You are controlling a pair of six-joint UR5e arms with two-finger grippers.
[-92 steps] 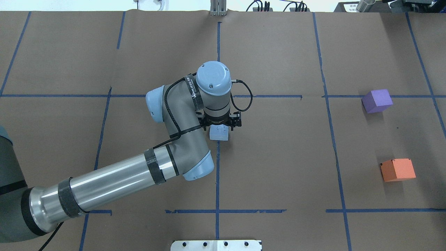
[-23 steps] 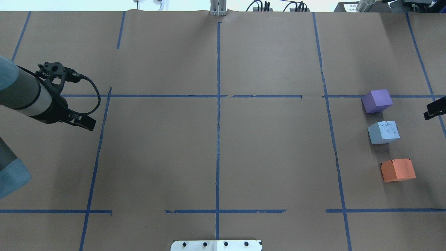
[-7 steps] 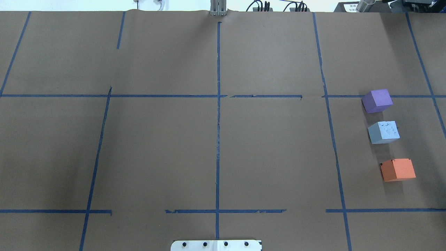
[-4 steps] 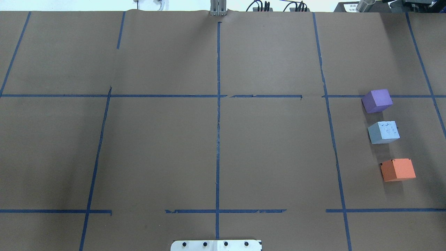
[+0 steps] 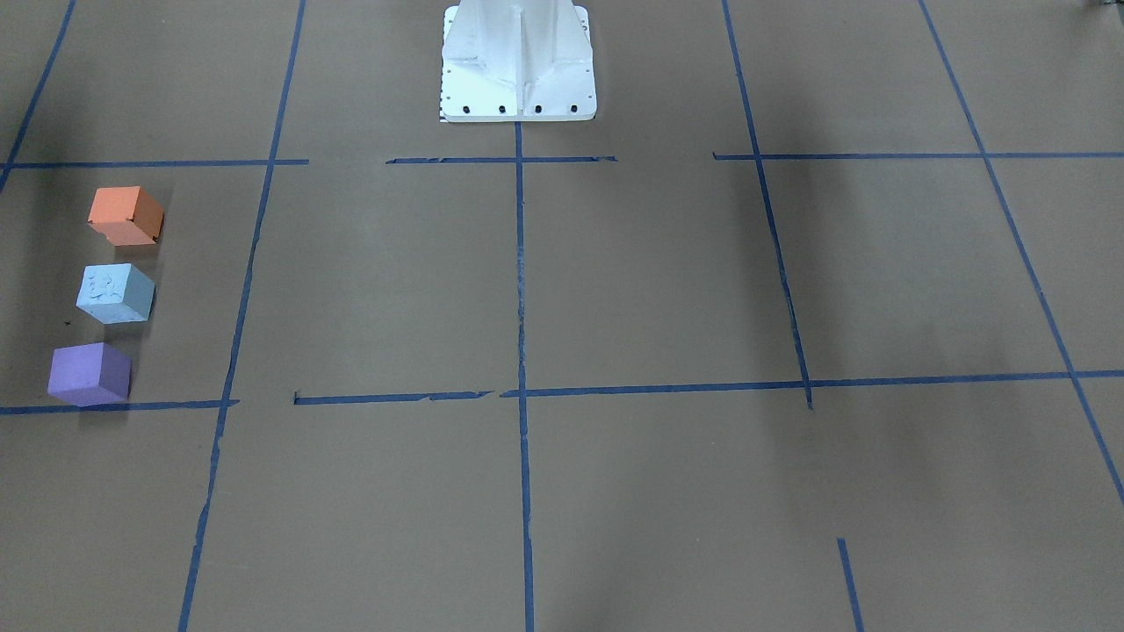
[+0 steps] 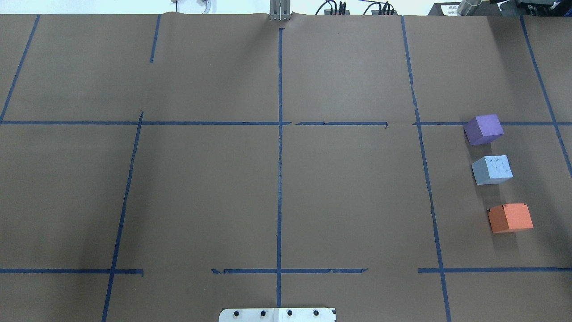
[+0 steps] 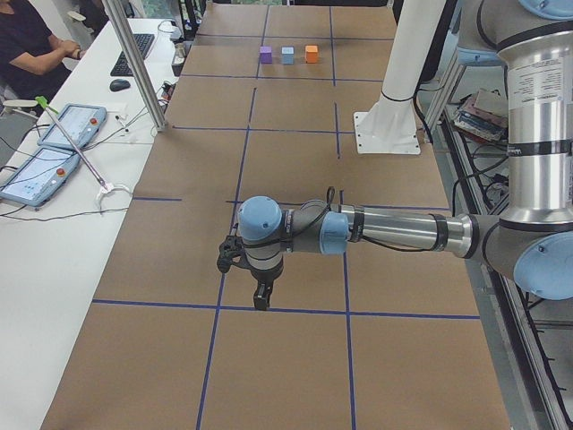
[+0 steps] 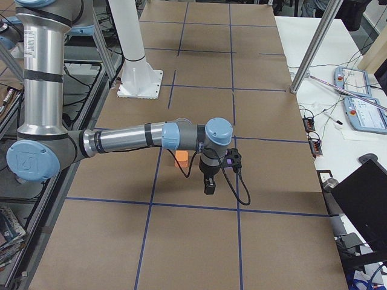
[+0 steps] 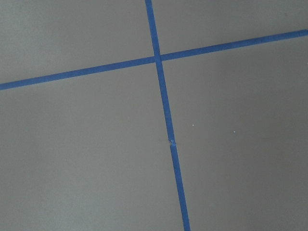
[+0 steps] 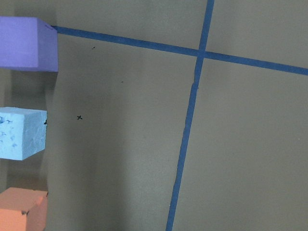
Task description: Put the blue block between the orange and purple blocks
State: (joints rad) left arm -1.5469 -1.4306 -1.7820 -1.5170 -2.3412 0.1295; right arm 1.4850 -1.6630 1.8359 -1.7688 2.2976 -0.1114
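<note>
The light blue block rests on the brown paper at the right, between the purple block and the orange block, apart from both. The front-facing view shows the same row: orange, blue, purple. The right wrist view shows all three at its left edge, the blue block in the middle. My left gripper points down over the table's left end. My right gripper hangs beside the blocks. Both show only in side views, so I cannot tell whether they are open or shut.
The white robot base plate sits at the near edge. Blue tape lines cross the paper. A side table with tablets and a metal post stands across from the robot, where a person sits.
13 s ago my left gripper was open around the blue block at the table's middle. By 3.3 s ago it lay between purple and orange, both arms leaving the overhead view. Nothing has moved in the last second.
</note>
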